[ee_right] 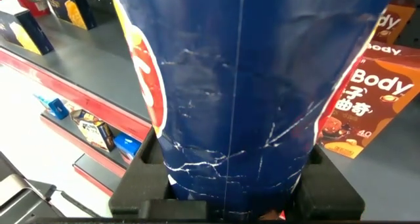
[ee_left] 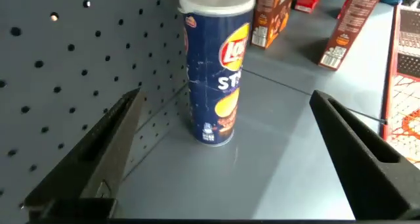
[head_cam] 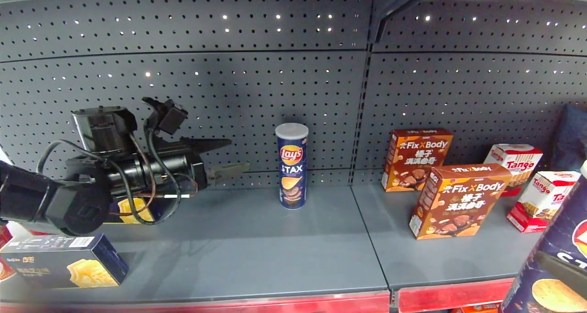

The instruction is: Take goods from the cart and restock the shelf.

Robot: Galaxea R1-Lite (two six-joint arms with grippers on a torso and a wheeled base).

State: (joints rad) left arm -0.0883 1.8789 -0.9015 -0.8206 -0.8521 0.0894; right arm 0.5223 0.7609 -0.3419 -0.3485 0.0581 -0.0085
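Observation:
A blue chips can with a white lid stands upright at the back of the grey shelf, near the pegboard wall. My left gripper hovers a short way to its left, open, with nothing between its fingers. In the left wrist view the same can stands just beyond the spread fingers of the left gripper. My right gripper is shut on a second blue chips can, which sits at the lower right of the head view, in front of the shelf edge.
Two brown cookie boxes and two red-and-white wafer boxes stand on the right shelf section. A dark blue box lies at the front left, another behind my left arm. Open shelf surface lies around the standing can.

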